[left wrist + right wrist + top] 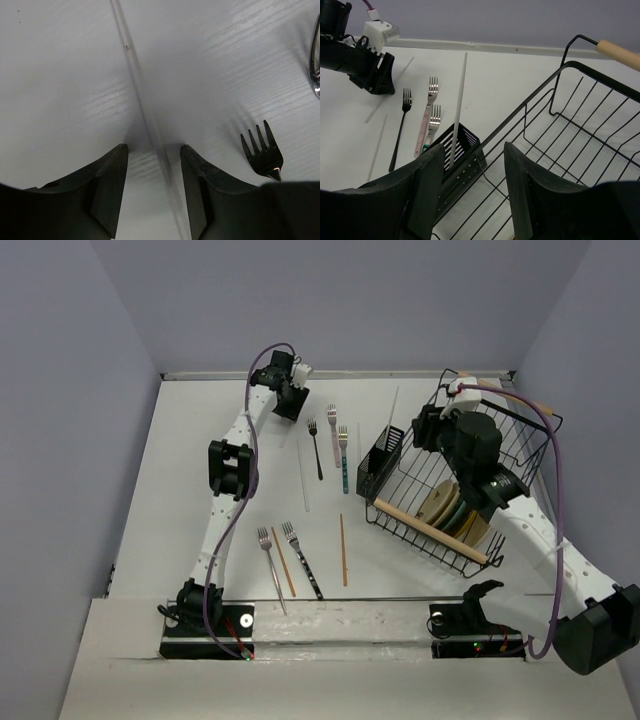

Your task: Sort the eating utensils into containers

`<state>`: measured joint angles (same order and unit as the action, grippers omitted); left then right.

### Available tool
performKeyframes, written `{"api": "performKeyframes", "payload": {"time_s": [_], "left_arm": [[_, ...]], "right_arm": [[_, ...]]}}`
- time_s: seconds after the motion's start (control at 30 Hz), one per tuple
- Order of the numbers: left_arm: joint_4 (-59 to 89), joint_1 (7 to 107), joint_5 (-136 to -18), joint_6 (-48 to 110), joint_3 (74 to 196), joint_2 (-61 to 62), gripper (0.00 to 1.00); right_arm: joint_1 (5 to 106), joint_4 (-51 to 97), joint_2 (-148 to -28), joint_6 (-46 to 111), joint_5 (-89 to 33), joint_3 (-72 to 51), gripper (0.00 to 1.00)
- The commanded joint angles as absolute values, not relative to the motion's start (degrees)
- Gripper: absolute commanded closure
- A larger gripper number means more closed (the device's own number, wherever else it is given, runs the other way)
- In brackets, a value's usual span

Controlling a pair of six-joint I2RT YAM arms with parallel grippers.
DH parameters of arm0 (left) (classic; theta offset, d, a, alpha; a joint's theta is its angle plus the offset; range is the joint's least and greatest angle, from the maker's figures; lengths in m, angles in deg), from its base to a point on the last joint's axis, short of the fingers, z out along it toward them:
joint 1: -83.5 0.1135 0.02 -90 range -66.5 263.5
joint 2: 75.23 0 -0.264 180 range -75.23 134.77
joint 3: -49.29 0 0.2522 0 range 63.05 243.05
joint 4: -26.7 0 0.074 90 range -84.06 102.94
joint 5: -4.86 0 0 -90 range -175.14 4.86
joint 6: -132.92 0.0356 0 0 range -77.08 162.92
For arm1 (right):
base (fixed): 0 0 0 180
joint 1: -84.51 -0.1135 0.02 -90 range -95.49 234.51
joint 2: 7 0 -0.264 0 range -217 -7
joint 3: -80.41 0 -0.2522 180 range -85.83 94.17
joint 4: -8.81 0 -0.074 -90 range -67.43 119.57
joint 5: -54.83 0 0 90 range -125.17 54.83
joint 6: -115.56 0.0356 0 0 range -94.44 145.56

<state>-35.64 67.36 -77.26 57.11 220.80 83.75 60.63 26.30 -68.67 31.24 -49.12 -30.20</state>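
Chopstick [142, 107] lying lengthwise in the gap of the left gripper [153, 147].
That gripper is down at the table, half open and empty astride the chopstick; the right gripper [473, 146], likewise open and empty, is hanging over the holder [465, 160], well apart.

So the left end effector [289, 406] is way out at the far end of the desk [200, 500]. The black fork [316, 450], pink fork [333, 432] and teal fork [343, 465] lie just to its right. The right end effector [420, 430] hangs right beside the cutlery holder [384, 452], with a white chopstick [393, 412] standing in it. The wire rack [470, 470] sits under that arm.
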Motion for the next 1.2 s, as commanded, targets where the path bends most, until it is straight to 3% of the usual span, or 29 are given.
{"api": "performKeyframes", "payload": {"time_s": [0.0, 0.13, 0.27, 0.37, 0.4, 0.7, 0.93, 1.17], "left_arm": [[-38.0, 67.1, -77.8, 56.5, 219.0, 83.0, 0.44], [-37.8, 67.1, -78.4, 56.4, 218.3, 83.3, 0.49], [-38.0, 67.2, -77.1, 56.1, 217.9, 83.8, 0.70], [-37.7, 67.3, -76.4, 55.5, 217.9, 83.5, 0.98], [-37.4, 67.7, -76.1, 55.2, 217.9, 83.1, 1.00], [-37.7, 70.7, -70.7, 53.9, 218.0, 79.6, 1.00], [-37.6, 72.4, -64.5, 54.0, 218.6, 67.7, 1.00], [-40.9, 72.6, -62.8, 55.7, 217.0, 55.1, 1.00]], "right_arm": [[61.0, 25.7, -66.6, 30.1, -49.5, -30.4, 0.43], [61.0, 25.8, -66.0, 30.0, -49.8, -30.4, 0.43], [61.0, 25.8, -65.5, 30.0, -50.0, -30.2, 0.43], [61.0, 26.2, -65.5, 30.0, -50.1, -30.2, 0.43], [61.0, 26.3, -65.3, 30.0, -50.0, -30.2, 0.43], [61.0, 27.6, -63.8, 30.8, -48.9, -29.3, 0.43], [61.0, 30.0, -62.1, 31.3, -44.6, -26.9, 0.43], [61.0, 31.7, -64.7, 32.3, -32.7, -20.0, 0.45]]}}
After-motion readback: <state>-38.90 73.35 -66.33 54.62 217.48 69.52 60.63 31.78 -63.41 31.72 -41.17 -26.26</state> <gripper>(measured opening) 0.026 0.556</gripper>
